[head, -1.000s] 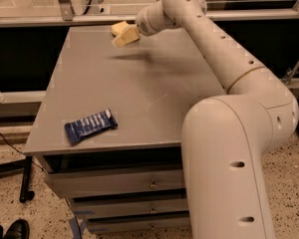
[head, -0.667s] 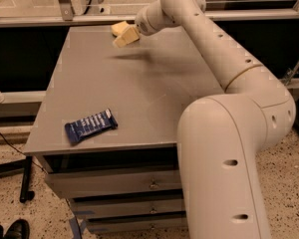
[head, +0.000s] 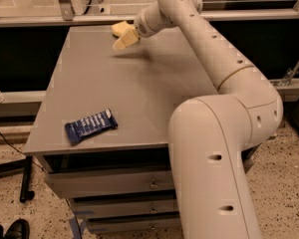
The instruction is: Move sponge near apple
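Warm, rather dim indoor light falls from above. The gripper [head: 123,35], over the far end of the table [head: 139,98], casts a soft shadow just beside it. The arm [head: 224,59] carries a mild sheen.

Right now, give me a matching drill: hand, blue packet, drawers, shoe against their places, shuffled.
1. hand
2. blue packet
3. drawers
4. shoe

a. on the floor, lower left of the view
b. above the far end of the table
c. under the table top
d. on the table, near its front left corner

Pairs: 1-b, 2-d, 3-c, 4-a
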Controlling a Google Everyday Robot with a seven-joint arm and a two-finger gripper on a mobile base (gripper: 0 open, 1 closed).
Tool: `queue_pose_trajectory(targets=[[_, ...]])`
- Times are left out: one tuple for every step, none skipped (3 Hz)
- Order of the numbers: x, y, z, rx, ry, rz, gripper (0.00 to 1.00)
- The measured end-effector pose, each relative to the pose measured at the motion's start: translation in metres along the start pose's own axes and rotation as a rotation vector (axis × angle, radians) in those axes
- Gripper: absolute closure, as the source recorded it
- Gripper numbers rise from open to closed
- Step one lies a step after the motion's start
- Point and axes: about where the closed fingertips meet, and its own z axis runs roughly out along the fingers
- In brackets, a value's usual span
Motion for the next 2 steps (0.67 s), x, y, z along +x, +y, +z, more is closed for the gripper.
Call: queue_pose_trajectory(targets=[[0.0007,0.0036,0.0063,-0.022,0.012,-0.009,0.16],[0.0026,0.0066,0.0109,-0.04,0.018,-0.014,0.38]])
